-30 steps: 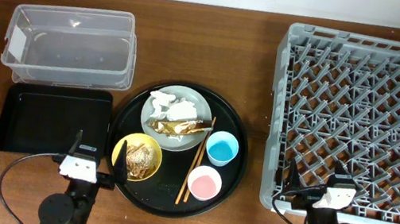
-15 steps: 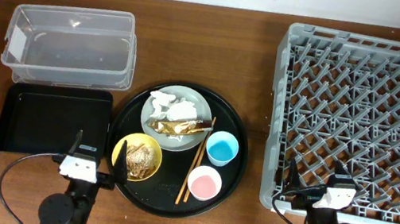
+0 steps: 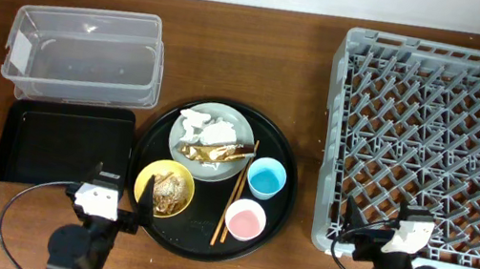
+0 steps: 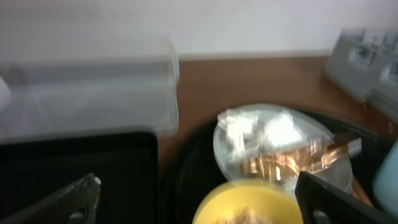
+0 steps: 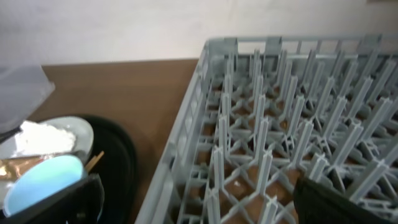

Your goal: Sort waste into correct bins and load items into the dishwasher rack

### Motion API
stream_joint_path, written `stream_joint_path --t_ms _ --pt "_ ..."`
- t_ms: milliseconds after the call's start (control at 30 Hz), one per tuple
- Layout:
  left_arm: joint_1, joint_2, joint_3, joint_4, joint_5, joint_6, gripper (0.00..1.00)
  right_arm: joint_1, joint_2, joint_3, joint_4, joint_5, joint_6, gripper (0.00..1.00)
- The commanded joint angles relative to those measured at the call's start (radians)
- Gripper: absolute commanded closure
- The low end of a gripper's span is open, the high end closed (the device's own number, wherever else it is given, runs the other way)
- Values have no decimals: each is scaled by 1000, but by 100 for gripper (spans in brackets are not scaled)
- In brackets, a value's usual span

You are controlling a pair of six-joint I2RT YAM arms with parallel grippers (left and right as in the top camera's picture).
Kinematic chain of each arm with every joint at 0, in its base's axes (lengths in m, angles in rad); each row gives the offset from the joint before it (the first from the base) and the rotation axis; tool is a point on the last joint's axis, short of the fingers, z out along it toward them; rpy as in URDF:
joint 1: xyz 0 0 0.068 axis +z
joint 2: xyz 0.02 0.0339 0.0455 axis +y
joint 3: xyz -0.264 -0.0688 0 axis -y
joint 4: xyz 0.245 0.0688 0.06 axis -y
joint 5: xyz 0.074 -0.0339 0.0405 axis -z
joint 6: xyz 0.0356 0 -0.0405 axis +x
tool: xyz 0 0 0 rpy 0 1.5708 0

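The plate [image 3: 216,166] holds white tissue [image 3: 202,129] and a brown-gold wrapper [image 3: 213,152]. The yellow bowl [image 3: 148,178] holds brownish food scraps [image 3: 169,191]. The blue cup [image 3: 267,177], pink cup [image 3: 245,219] and chopsticks [image 3: 235,192] lie beside them. The clear tub [image 3: 84,52] and flat black tray [image 3: 65,143] are at the left, the grey rack [image 3: 435,151] at the right. My left gripper [image 3: 118,191] is open and empty, just left of the yellow bowl [image 4: 249,202]. My right gripper [image 3: 378,224] is open and empty over the rack's front left corner [image 5: 280,124].
All the dishes sit on a large round black tray [image 3: 280,218] in the middle of the brown table. The rack's wall [image 5: 180,149] stands close to the right of the round tray. Black cables trail from both arms at the front edge.
Both arms have shifted slightly toward the front edge, the right one also a little to the right. No object has moved.
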Motion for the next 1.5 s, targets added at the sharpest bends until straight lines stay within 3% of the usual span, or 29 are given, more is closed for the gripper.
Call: stream_joint_path --t_ms 0,233,467,667,867,933,1067,1300,1333,1400,1467 --pt "1 119 142 -99 24 -13 0 5 107 153 -98 -10 14 2" --pt "1 539 485 -236 79 -13 0 5 396 434 -404 -11 14 2" --pt "1 964 940 -616 146 -5 0 5 513 539 -519 -14 14 2" --pt "-5 1093 965 -463 154 4 1 5 513 539 -520 -14 14 2" --pt "-176 1381 965 -380 154 222 11 5 513 539 -520 -14 14 2" --pt "-209 1468 965 -363 153 221 11 5 513 539 -520 -14 13 2" --pt "-243 1635 965 -318 153 221 21 5 513 539 -520 -14 13 2" --pt "-243 1697 965 -261 72 221 22 5 513 539 -520 -14 13 2" --pt "-243 1698 965 -261 74 221 30 5 513 539 -520 -14 13 2" --pt "-243 1701 963 -265 74 220 55 5 513 539 -520 -14 14 2" --pt "-243 1701 963 -269 74 220 61 5 513 539 -520 -14 14 2"
